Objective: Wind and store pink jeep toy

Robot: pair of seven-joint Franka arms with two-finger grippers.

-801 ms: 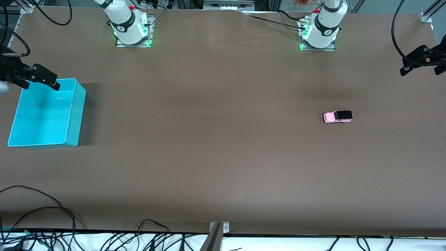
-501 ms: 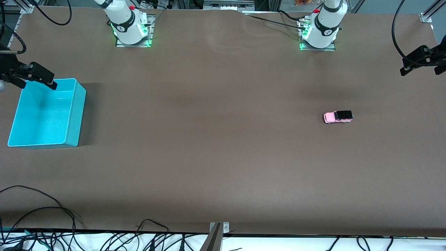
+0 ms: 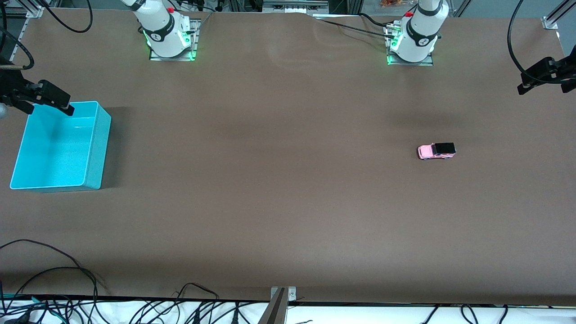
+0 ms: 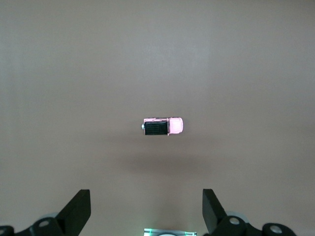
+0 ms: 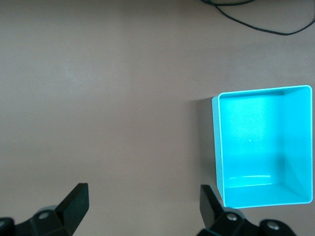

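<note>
On the brown table (image 3: 288,180), toward the left arm's end, the pink jeep toy (image 3: 436,151) stands upright on its wheels, pink hood pointing toward the right arm's end and black roof toward the left arm's end. It sits on bare table, well apart from everything else. The cyan bin (image 3: 96,148) stands at the right arm's end of the table, open side up, with nothing visible inside. The left gripper (image 4: 146,212) is raised over the left arm's end of the table; in the left wrist view its fingers (image 4: 76,211) are spread wide with nothing between them, and the pink jeep toy (image 4: 163,126) lies below on the table, clear of both fingers. The right gripper (image 5: 143,209) is raised over the table just beside the cyan bin (image 5: 216,147); in the right wrist view its fingers (image 5: 75,204) are likewise spread wide and hold nothing, with bare table between them. Black cables (image 3: 54,274) lie along the table edge nearest the front camera. Both arm bases show green lights at the table edge farthest from the front camera.
</note>
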